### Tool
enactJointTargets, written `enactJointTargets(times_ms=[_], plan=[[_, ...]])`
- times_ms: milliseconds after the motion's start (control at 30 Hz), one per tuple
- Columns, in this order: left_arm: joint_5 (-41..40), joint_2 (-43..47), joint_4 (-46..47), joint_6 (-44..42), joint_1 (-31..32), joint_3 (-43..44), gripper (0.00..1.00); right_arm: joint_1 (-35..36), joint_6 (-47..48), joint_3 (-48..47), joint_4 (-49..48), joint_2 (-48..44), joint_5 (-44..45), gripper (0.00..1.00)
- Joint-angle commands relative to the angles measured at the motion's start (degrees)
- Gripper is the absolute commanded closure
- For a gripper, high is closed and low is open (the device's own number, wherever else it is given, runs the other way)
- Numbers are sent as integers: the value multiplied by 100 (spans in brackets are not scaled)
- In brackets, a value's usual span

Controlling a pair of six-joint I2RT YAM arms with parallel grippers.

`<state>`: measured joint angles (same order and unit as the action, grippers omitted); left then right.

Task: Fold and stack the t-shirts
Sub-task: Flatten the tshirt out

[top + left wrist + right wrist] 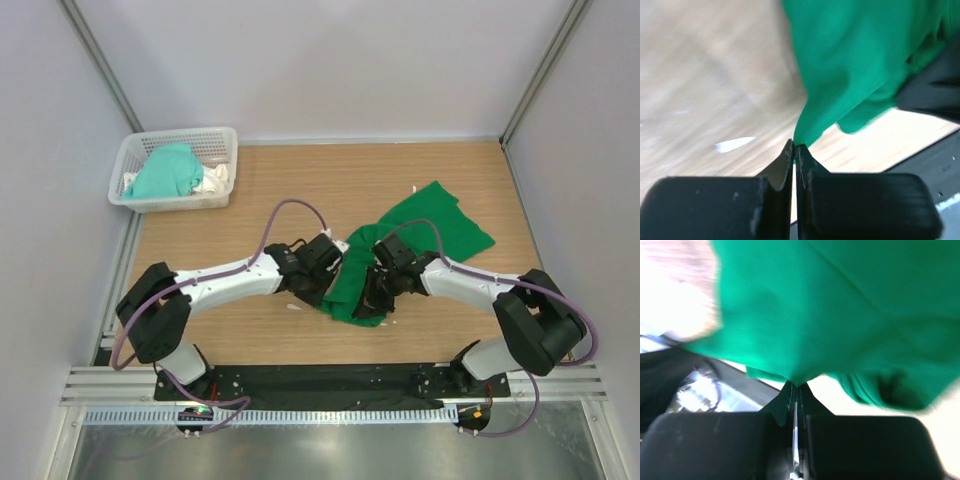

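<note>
- The left gripper (794, 148) has its two fingers pressed together, pinching a corner of the deep green t-shirt (855, 60). The fabric rises from the fingertips in a taut point.
- The right gripper (795, 386) is also closed on that shirt, with a fold of green cloth (840, 305) nipped between its two fingers.
- In the top view both grippers, left (335, 262) and right (375, 290), meet at the bunched near end of the shirt. They sit just beside each other, around the middle of the worktop (300, 185) and towards its near edge.
- The rest of the deep green t-shirt (440, 225) trails flat from there towards the worktop's right edge.
- Two t-shirts are in view. The second, a mint-teal t-shirt (165, 172), lies crumpled in the one white lattice basket (215, 133) at the far left corner of the worktop, well apart from the grippers.
- White cloth (212, 180) lies beside the mint-teal shirt in the same basket. I cannot tell how many pieces it is.
- One small white scrap (735, 144) lies on the bare wood near the left gripper.
</note>
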<state>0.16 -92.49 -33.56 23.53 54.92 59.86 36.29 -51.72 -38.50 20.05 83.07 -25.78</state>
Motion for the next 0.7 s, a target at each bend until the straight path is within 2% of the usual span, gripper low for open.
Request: enactJointTargets(times_ms=[0,100,233,333,400,533,633,667], plan=[[-1139,844,-484,-278,-261,631,100,36,529,-640,1269,-519,967,99],[-1607,1188,-817,-541,-595,1273,100,36,995,-1430,2840,-862,2179,99],[-1914,1417,-968,-920,-956,2248,100,18,1427,-2721,3845,-950,3376,99],[-2081,1497,-1047,-1122,-1281,2934,100,18,1743,-4300,4522,-775,4114,99],[-2161,1523,-1135,-1219,-1544,3479,100,9,1902,-4971,5066,-556,4579,99],[-2389,1699,-1118,-1596,-1905,4217,100,-8,2271,-6718,5762,-265,5370,99],[-2696,1839,-1117,-1878,-2002,4789,100,-17,2544,-7415,5966,-160,5680,99],[-2749,1866,-1109,-1974,-2011,4938,100,-17,2579,-7913,5992,-133,5663,99]])
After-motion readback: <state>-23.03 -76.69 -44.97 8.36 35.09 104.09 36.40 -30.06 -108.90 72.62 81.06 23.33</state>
